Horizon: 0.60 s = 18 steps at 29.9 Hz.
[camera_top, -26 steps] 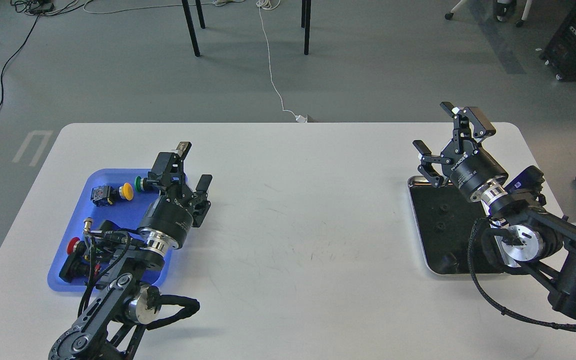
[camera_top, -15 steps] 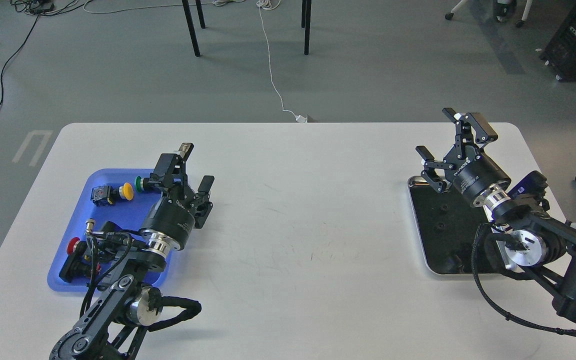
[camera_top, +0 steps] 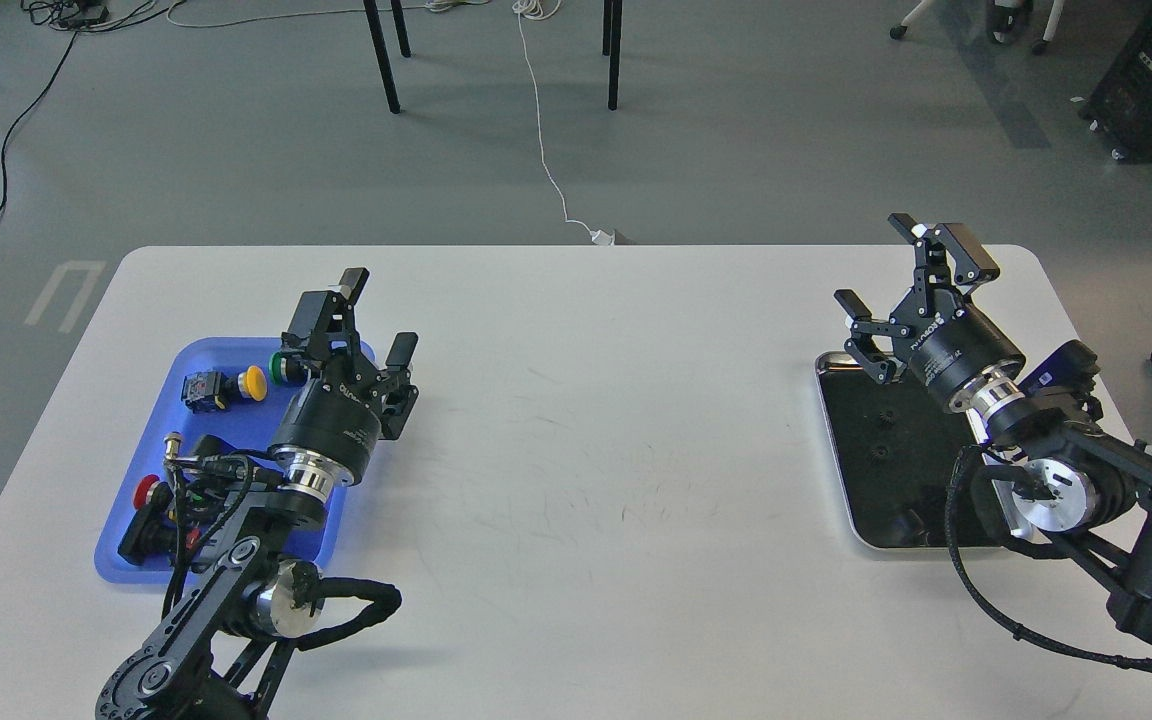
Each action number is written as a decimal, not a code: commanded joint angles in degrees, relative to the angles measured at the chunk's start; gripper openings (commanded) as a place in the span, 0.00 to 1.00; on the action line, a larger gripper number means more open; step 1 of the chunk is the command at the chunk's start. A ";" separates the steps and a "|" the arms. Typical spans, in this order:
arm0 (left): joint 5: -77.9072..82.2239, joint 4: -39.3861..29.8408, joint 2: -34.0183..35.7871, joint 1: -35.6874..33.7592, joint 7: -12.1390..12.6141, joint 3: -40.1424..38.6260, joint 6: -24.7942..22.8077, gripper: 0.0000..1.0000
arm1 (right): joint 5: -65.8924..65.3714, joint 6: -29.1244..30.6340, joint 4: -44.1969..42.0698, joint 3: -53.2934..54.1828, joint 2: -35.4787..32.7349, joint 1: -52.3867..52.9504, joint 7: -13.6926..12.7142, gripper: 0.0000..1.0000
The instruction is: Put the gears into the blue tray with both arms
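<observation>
The blue tray (camera_top: 236,428) lies at the table's left, and no gear shows in it. My left gripper (camera_top: 379,315) hovers open over the tray's far right corner, holding nothing. Two small dark gears (camera_top: 886,414) (camera_top: 878,452) are faintly visible on the black lining of the steel tray (camera_top: 833,470) at the right. My right gripper (camera_top: 911,297) is open and empty above that tray's far edge. My right arm hides part of the lining.
The blue tray holds a yellow button (camera_top: 254,382), a green button (camera_top: 281,368) and a red button (camera_top: 144,492), partly under my left arm. The white table (camera_top: 616,420) spans the gap between the trays. Chair legs and cables are on the floor beyond.
</observation>
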 commanded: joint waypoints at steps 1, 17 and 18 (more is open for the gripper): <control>-8.18 -0.17 0.01 -1.84 -1.65 2.90 4.50 0.98 | -16.99 4.03 4.42 -5.34 -12.38 9.86 0.03 0.99; -6.16 -3.15 0.01 0.27 -3.94 2.90 4.41 0.98 | -65.56 12.79 11.20 -32.75 -23.29 36.13 0.03 0.99; -5.98 -3.42 0.01 0.27 -3.94 2.90 4.41 0.98 | -69.98 12.79 11.29 -34.78 -23.38 37.72 0.03 0.99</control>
